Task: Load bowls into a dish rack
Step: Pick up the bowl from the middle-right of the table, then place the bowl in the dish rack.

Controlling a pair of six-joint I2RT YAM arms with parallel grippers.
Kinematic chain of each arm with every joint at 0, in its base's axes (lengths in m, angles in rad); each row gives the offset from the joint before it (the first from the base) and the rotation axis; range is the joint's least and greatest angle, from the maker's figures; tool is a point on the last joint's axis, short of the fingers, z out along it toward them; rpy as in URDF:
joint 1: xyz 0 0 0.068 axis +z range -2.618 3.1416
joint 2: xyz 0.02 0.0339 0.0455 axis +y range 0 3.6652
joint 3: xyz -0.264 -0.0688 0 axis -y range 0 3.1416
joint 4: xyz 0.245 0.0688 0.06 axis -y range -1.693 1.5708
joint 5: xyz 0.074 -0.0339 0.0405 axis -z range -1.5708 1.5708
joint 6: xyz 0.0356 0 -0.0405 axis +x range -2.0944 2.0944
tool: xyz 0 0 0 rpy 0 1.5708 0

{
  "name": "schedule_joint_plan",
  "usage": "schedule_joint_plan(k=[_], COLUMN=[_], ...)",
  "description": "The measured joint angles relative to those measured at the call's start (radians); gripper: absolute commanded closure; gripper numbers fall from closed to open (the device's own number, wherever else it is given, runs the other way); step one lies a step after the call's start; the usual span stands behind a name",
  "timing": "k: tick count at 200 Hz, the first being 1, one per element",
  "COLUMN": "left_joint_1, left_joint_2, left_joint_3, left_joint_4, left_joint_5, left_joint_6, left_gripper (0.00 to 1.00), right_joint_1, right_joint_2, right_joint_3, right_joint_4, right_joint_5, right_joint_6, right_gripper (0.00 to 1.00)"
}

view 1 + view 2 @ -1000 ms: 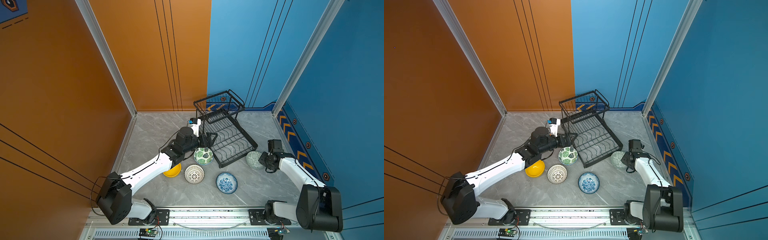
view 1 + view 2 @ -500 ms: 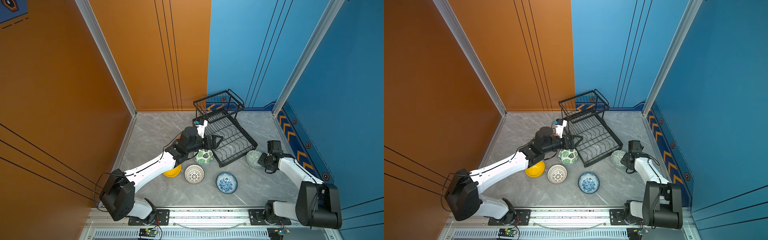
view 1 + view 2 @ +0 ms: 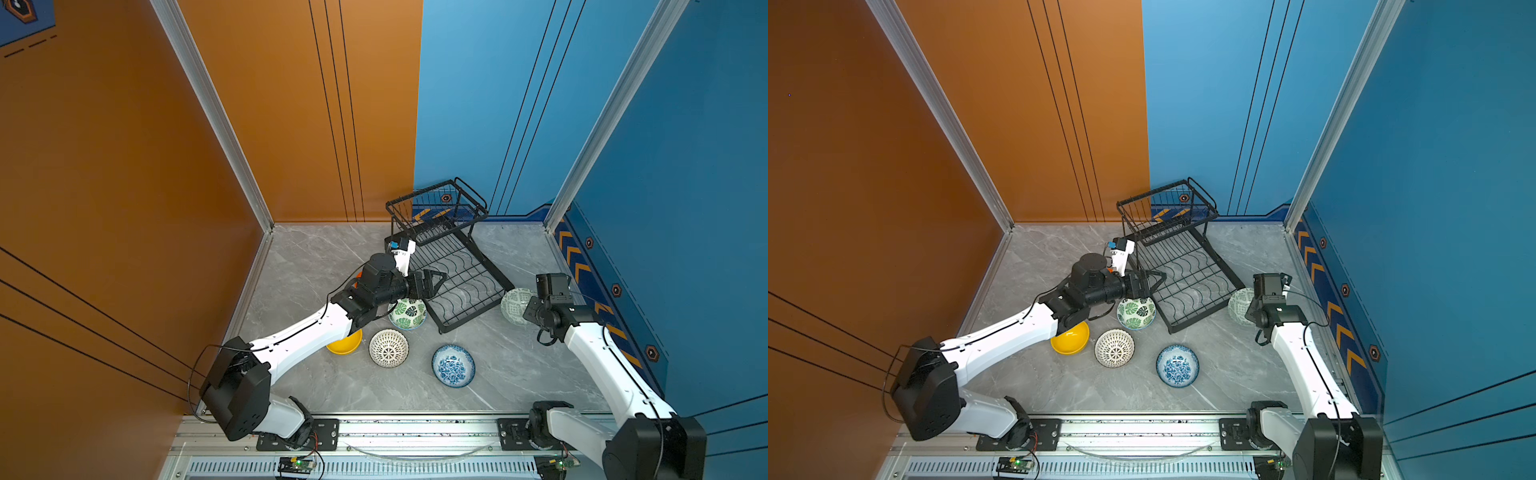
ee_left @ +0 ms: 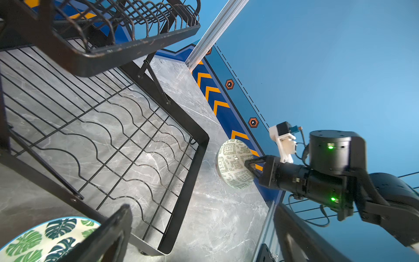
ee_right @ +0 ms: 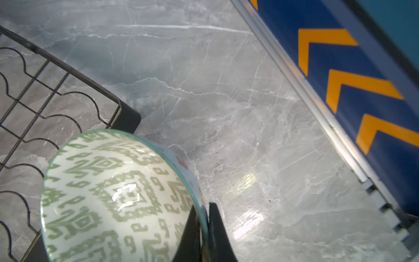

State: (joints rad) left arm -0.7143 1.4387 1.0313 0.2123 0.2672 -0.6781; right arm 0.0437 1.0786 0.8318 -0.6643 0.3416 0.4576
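Note:
The black wire dish rack stands at the back of the table with nothing in it. My right gripper is shut on the rim of the grey-green patterned bowl, which is tipped on edge beside the rack's right corner. My left gripper hangs open and holding nothing over the rack's near left edge, just above the leaf bowl. The lattice bowl, the blue floral bowl and the yellow bowl sit on the table in front.
The yellow bowl is half hidden under the left forearm. An orange sliver shows by the left wrist. The chevron-striped side wall runs close behind the right gripper. Bare marble lies between the blue floral bowl and the right arm.
The left arm shifted slightly right, still over the rack's near edge, jaws still wide. The right gripper closed on the grey-green bowl's rim.

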Motion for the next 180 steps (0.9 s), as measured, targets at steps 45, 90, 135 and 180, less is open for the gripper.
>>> schedule_joint_plan(k=[45,90,135,180], left_joint_1=[0.053,0.122,0.140,0.167], left_joint_2=[-0.005,-0.018,-0.036,-0.036], left_joint_3=[0.006,0.006,-0.037,-0.046], left_joint_4=[-0.003,-0.003,-0.003,-0.006], left_joint_5=[0.014,0.034,0.046,0.052], left_joint_6=[-0.027,-0.079,-0.100,-0.106], left_gripper=[0.02,0.02,0.02,0.02], right_joint_1=[0.229,0.381,0.441,0.442], right_joint_2=[0.037,0.248,0.493,0.649], right_joint_3=[0.137,0.219,0.267,0.363], right_joint_4=[-0.035,0.143,0.381,0.542], right_joint_5=[0.346,0.586,0.654,0.661], right_joint_6=[-0.171,-0.461,-0.750,-0.925], right_gripper=[1.00,1.00,1.00,1.00])
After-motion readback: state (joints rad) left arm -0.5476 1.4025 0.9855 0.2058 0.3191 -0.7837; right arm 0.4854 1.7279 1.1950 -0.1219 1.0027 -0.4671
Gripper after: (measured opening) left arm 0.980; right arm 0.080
